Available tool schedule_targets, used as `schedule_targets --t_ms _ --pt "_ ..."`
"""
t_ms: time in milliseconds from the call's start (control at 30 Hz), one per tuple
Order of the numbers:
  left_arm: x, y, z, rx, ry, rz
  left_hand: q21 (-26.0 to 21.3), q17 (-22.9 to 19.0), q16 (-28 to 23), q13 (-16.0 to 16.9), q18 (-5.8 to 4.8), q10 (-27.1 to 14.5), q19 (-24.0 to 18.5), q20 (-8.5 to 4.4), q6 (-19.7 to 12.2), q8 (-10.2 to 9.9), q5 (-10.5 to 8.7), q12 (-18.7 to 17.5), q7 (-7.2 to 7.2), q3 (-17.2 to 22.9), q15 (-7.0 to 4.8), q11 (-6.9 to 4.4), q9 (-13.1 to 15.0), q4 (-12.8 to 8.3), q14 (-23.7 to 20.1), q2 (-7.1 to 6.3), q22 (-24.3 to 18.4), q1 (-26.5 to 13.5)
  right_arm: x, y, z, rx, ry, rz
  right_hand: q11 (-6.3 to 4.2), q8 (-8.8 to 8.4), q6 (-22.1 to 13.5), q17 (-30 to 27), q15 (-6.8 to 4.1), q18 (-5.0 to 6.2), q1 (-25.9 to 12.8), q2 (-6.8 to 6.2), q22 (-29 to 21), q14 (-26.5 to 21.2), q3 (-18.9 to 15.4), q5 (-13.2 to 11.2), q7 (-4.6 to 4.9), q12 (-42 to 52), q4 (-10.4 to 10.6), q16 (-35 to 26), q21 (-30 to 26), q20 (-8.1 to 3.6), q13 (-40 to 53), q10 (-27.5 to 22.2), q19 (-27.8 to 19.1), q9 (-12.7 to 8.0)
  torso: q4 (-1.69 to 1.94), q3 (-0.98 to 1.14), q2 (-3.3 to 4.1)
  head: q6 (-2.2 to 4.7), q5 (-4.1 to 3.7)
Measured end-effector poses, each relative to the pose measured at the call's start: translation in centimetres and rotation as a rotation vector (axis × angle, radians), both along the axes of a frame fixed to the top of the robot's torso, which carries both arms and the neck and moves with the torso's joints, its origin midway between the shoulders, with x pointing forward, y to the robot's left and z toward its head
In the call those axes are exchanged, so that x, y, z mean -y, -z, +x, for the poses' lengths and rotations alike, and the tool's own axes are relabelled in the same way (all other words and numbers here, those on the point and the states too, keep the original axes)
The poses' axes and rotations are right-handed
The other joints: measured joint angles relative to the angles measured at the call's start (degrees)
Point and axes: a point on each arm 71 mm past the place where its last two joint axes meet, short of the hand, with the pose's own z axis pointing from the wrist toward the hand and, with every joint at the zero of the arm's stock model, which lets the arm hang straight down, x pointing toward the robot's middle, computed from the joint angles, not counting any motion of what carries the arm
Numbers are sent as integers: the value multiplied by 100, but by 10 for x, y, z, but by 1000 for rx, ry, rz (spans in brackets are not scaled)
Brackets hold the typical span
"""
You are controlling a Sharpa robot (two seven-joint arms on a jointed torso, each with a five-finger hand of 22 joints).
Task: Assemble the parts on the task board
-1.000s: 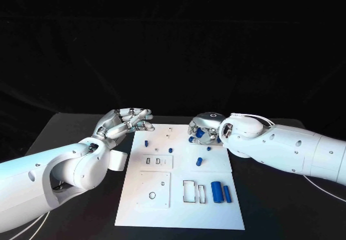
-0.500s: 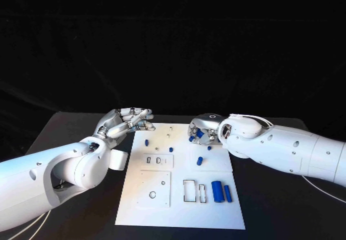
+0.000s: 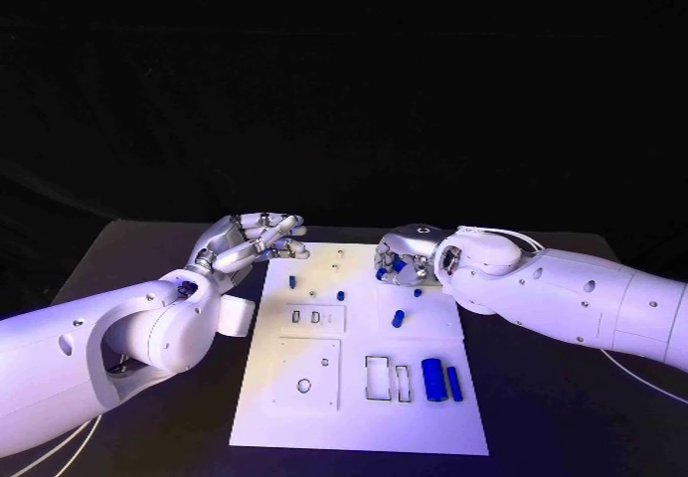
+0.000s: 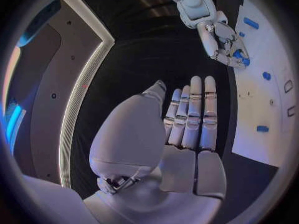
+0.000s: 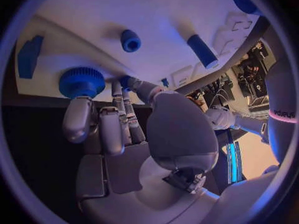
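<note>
Head view: the right robot hand (image 3: 406, 254) hangs over the far edge of the flat white task board (image 3: 359, 422), fingers curled around a round ribbed blue part (image 5: 81, 81) at its fingertips. The left robot hand (image 3: 253, 240) hovers just off the board's far left corner, fingers partly bent and held together, holding nothing. Two blue cylinders (image 3: 440, 382) lie nearer the robot than the right robot hand.

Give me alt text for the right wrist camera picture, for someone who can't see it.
The robot's right hand reaches to the edge of the white task board, its fingertips touching a round, ridged blue part there. Farther across the board stand a small blue peg and a longer blue cylinder.
</note>
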Motion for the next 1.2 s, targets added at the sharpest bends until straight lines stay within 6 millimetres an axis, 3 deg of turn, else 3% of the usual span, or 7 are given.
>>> schedule_targets --t_ms 267,700,933,1200 --pt "-1 0 0 -4 0 1 0 9 0 0 0 0 0 0 -21 0 0 0 21 0 0 0 0 0 0 0 0 0 0 -5 -1 51 7 40 -62 163 107 29 -37 -82 32 29 136 -19 70 -47 -69 87 -36 31 60 -30 67 101 30 90 0 -1 11 13 3" --pt "-1 1 2 -8 -2 3 0 19 0 0 0 -21 0 0 -21 0 0 -1 20 16 0 21 -1 -16 0 0 -1 0 -10 -16 3 156 25 131 -62 163 105 37 -58 -82 -3 -5 172 2 76 -58 -68 87 20 56 83 -29 89 101 29 91 13 -7 24 82 37" --pt "1 1 3 -10 2 2 0 25 0 0 0 -21 0 0 -21 0 0 -22 20 16 0 21 -1 -16 0 0 -1 0 -20 -20 13 182 43 161 -62 163 80 37 -58 -82 -73 -24 178 2 61 -58 -45 87 35 55 83 -29 89 100 29 264 32 -13 34 110 52" --pt "3 2 3 -11 7 1 0 26 0 0 0 -21 0 0 -21 0 0 -22 20 16 0 21 -2 -16 0 0 -1 0 -33 -19 19 186 48 181 -61 158 70 36 -57 -82 -80 -17 173 2 64 -59 -52 86 63 55 83 -29 89 100 29 286 52 -15 45 105 67"
